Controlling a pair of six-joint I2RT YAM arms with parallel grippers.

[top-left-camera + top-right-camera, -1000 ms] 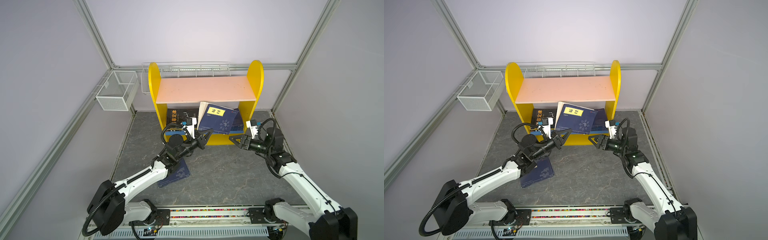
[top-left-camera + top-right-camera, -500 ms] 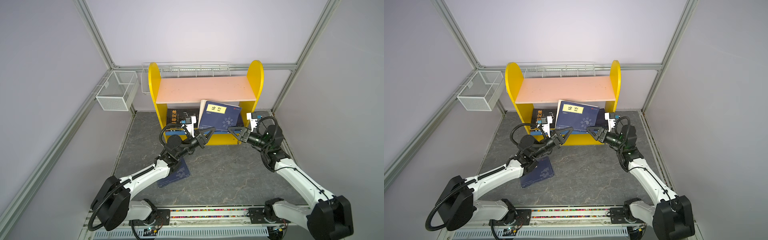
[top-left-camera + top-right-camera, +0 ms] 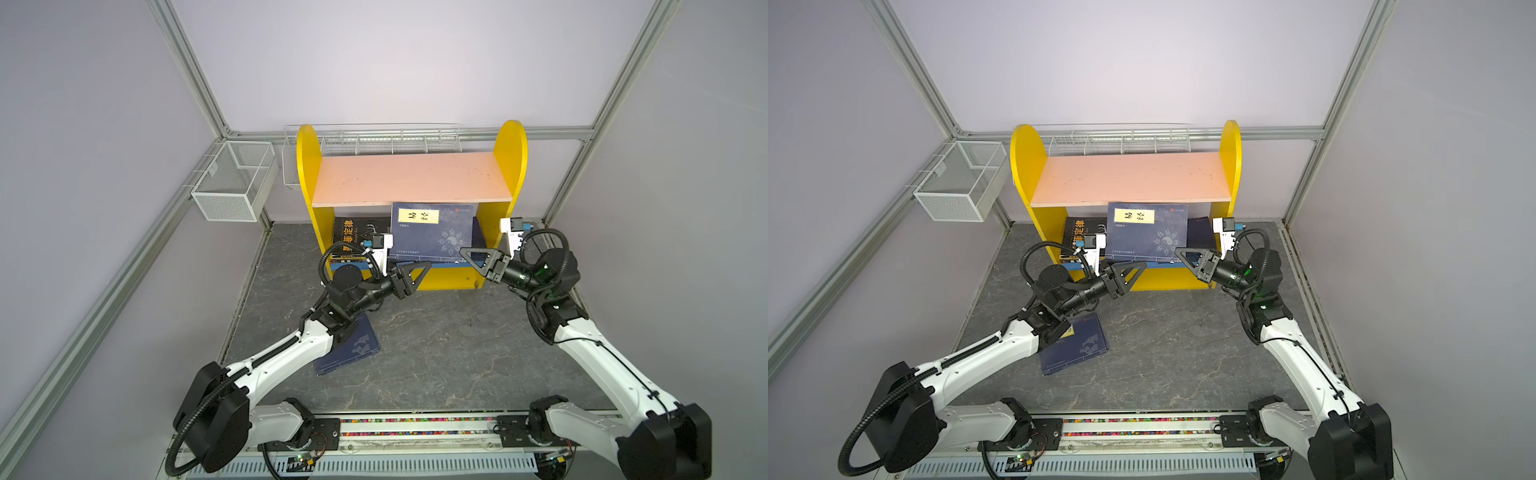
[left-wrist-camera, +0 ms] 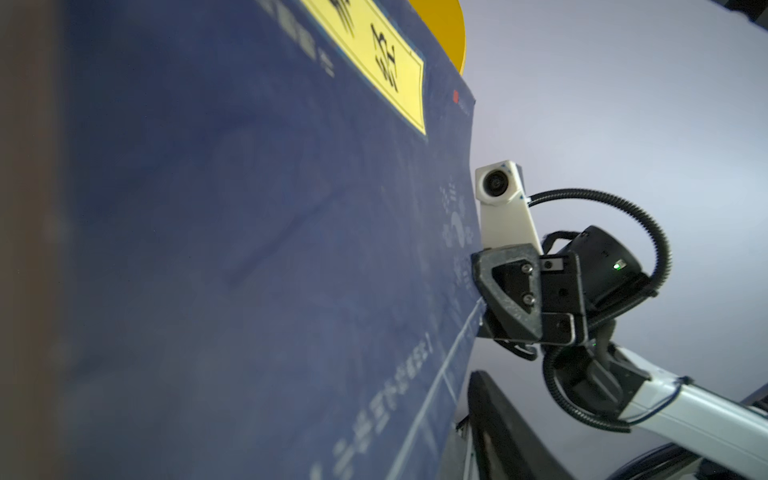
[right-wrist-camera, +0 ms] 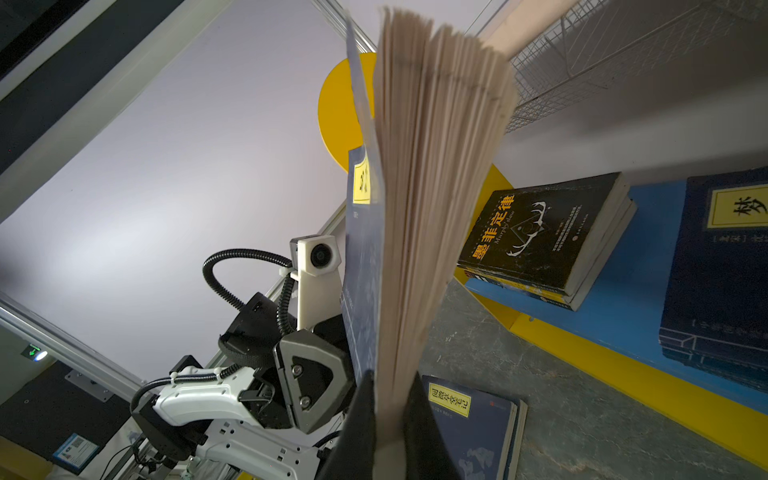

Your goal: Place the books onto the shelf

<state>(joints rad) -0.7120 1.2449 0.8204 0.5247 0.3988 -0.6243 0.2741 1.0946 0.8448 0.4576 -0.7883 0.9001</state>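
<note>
- The right gripper [image 3: 467, 253] is clenched on the lower right corner of the upright navy book [image 3: 432, 232]. The right wrist view shows its fingers [image 5: 419, 424] pinched on the page block, and the pages fan out above them.
- The upright navy book stands cover-forward at the front of the shelf [image 3: 307, 166], across the lower opening. In both top views its top edge reaches up to the front of the pink board [image 3: 411, 178].
- The left gripper [image 3: 419, 268] sits at the book's lower left corner. The cover fills most of the left wrist view. It cannot be told whether this gripper has hold of the book or has let go.
- On the blue board [image 5: 631, 299], the black book [image 5: 536, 232] lies flat on top of a small stack at the left end.
- A flat navy book [image 5: 723, 270] lies at the right end, apart from the black book.
- A loose navy book [image 3: 353, 345] lies on the grey bench [image 3: 436, 340], partly under the left arm and well apart from the shelf.
- A wire basket [image 3: 232, 183] hangs on the left wall, and a wire rack [image 3: 374, 139] runs behind the shelf.
</note>
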